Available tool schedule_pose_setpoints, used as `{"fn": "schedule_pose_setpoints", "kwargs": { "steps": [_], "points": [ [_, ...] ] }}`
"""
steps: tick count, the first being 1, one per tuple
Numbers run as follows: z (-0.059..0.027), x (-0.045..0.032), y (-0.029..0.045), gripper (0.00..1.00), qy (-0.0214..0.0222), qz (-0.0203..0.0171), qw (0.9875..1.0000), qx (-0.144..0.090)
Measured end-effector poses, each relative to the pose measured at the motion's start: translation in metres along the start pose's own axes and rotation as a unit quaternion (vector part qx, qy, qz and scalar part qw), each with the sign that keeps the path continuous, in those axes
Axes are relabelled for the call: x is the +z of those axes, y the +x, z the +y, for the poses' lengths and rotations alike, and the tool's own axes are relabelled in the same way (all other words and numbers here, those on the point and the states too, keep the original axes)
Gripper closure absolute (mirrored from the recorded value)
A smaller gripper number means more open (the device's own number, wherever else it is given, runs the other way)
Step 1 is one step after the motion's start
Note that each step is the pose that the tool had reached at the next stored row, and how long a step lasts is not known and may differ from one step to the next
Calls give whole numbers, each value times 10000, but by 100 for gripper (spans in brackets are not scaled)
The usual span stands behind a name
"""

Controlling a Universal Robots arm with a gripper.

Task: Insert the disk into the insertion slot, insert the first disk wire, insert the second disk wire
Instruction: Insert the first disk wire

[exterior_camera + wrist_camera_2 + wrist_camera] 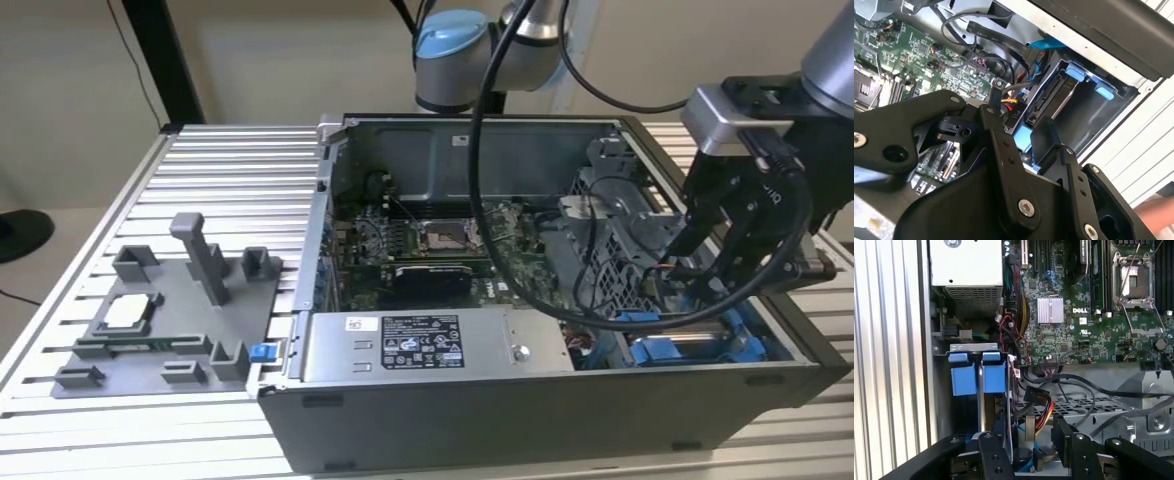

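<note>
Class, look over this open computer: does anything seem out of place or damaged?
Nothing looks broken or spilled. One oddity: a black connector on red and yellow wires hangs loose beside the slot, seemingly plugged into nothing.

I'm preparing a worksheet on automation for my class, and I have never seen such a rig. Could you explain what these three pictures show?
A robot arm reaches into an open computer case standing on a ribbed metal table. The exterior view looks on from off the arm; both wrist views come from cameras riding on the arm, looking past its black end effector. Beside the case lies a grey parts tray. The end effector hangs at the insertion slot, a grey bay with blue fittings, where the disk appears to sit already, among loose wires. The end effector holds nothing.
</note>
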State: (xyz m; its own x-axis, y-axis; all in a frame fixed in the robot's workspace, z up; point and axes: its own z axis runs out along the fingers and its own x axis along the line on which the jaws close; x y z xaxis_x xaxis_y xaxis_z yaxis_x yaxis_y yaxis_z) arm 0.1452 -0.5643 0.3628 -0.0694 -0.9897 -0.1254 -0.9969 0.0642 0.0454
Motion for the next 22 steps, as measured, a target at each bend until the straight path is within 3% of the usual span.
{"fn": "schedule_pose_setpoints", "kwargs": {
  "steps": [22],
  "points": [
    [6,14,-68,0,3,-2,10000,26]
  ]
}}
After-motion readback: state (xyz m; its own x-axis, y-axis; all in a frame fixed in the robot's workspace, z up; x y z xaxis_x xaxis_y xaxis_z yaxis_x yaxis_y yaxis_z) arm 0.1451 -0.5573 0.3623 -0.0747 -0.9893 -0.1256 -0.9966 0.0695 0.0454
